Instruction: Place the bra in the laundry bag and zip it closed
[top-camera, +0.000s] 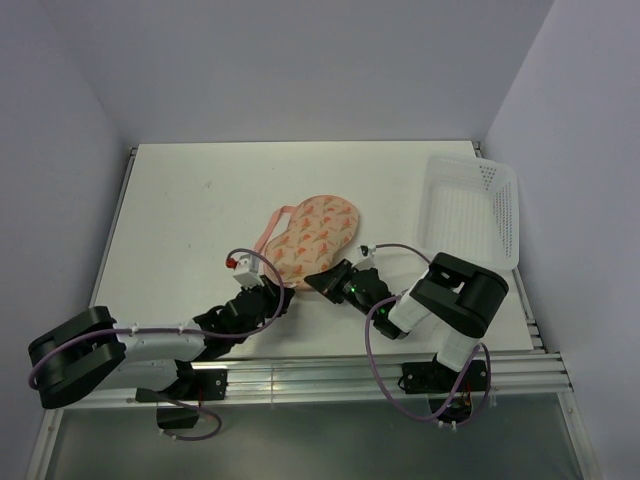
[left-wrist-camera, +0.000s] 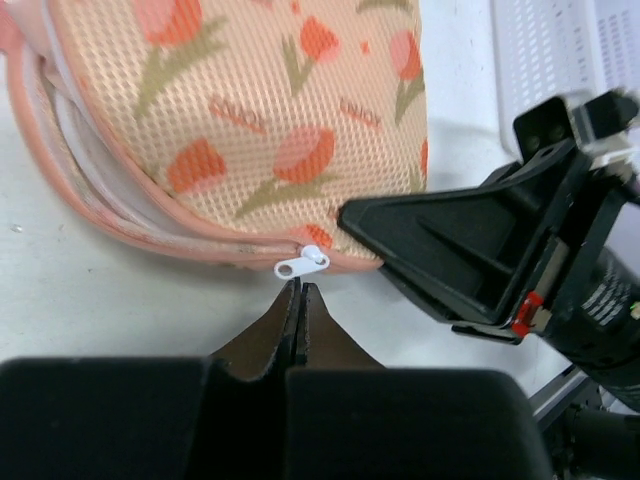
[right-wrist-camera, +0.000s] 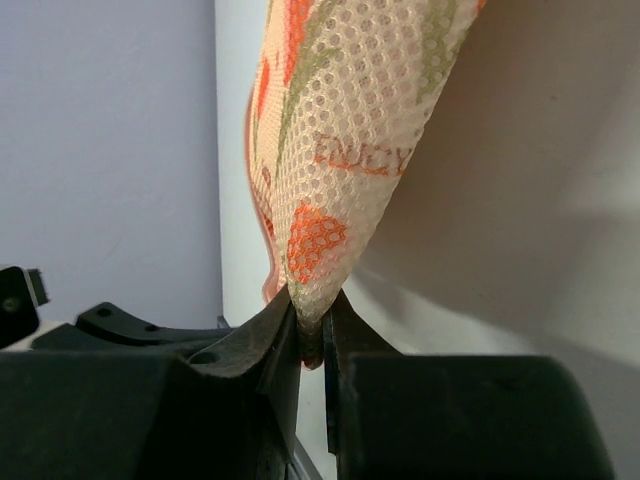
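My right gripper (right-wrist-camera: 312, 330) pinches the laundry bag's (right-wrist-camera: 350, 150) mesh edge; left gripper (left-wrist-camera: 298, 295), closed tight, just below its white zipper pull (left-wrist-camera: 301, 264).

Mesh cloth laundry bag (left-wrist-camera: 250, 130), seemingly plastic zipper pull (left-wrist-camera: 302, 263), matt table (top-camera: 180, 200)

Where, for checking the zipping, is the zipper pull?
Left wrist view: the zipper pull sits on the laundry bag's near edge, at the left gripper's shut tips.

One patterned bag (top-camera: 312, 238); one white basket (top-camera: 470, 212) to its right; two arms, left end effector (left-wrist-camera: 298, 292) and right end effector (right-wrist-camera: 312, 325), at the bag; one counter (top-camera: 180, 220).
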